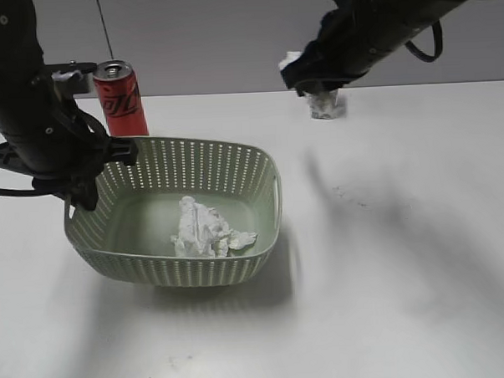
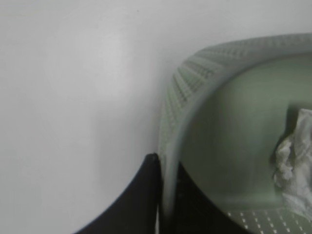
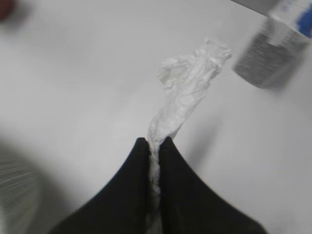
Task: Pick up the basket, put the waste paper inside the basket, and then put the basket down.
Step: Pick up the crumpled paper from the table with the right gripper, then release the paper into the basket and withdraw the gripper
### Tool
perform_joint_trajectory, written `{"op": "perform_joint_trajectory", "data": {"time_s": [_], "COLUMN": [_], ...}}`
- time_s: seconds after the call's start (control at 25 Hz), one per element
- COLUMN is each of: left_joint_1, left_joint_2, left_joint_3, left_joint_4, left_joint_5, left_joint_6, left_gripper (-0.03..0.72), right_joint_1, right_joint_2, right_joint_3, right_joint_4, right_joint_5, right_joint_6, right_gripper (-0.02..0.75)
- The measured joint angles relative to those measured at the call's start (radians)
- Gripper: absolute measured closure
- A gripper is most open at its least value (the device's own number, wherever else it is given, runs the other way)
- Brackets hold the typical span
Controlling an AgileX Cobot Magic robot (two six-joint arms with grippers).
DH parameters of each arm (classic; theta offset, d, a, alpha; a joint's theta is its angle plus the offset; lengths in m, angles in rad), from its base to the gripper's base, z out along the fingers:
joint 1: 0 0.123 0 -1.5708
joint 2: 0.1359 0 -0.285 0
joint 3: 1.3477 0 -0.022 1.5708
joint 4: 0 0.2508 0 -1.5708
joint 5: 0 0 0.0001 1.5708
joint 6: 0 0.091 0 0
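Right gripper [image 3: 154,142] pinches waste paper [image 3: 187,92], upper right.
Left gripper [image 2: 165,168] clamps basket [image 1: 264,176] rim; next, likely carry paper over it.

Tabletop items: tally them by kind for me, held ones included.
Basket: 1
Waste paper: 2, one wad in the basket, one held by the right end effector
Red can: 1
Small carton: 1
Total: 5

Basket [image 1: 193,271] matt perforated plastic; waste paper [image 3: 187,92] crumpled tissue; can [image 1: 119,98] glossy metal.
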Motion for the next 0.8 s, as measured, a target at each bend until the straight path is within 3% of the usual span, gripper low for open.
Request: {"op": "perform_joint_trajectory", "data": {"time_s": [0.16,0.32,0.44,0.56,0.68,0.8], "left_joint_1": [0.0,0.0,0.0,0.0,0.0,0.0], "left_joint_2": [0.0,0.0,0.0,0.0,0.0,0.0], "left_joint_3": [0.0,0.0,0.0,0.0,0.0,0.0], "left_joint_4": [-0.015,-0.027,-0.038,-0.039,-0.051,-0.06], "left_joint_5": [-0.011,-0.013,-0.014,-0.015,-0.015,-0.015], "left_joint_6": [0.0,0.0,0.0,0.0,0.0,0.0], "left_gripper": [0.683,0.683,0.683,0.683,0.683,0.683], "right_joint_1": [0.128,0.248,0.285,0.292,0.292,0.286], "right_joint_2": [-0.072,-0.061,-0.028,-0.009,-0.01,-0.023], "right_joint_3": [0.0,0.0,0.0,0.001,0.001,-0.002], "right_joint_4": [0.208,0.209,0.208,0.2,0.164,0.033], "right_joint_5": [0.097,0.1,0.127,0.152,0.169,0.204], "right_joint_6": [-0.199,-0.236,-0.242,-0.242,-0.225,-0.124], "right_gripper": [0.72,0.72,0.684,0.486,0.197,0.087]}}
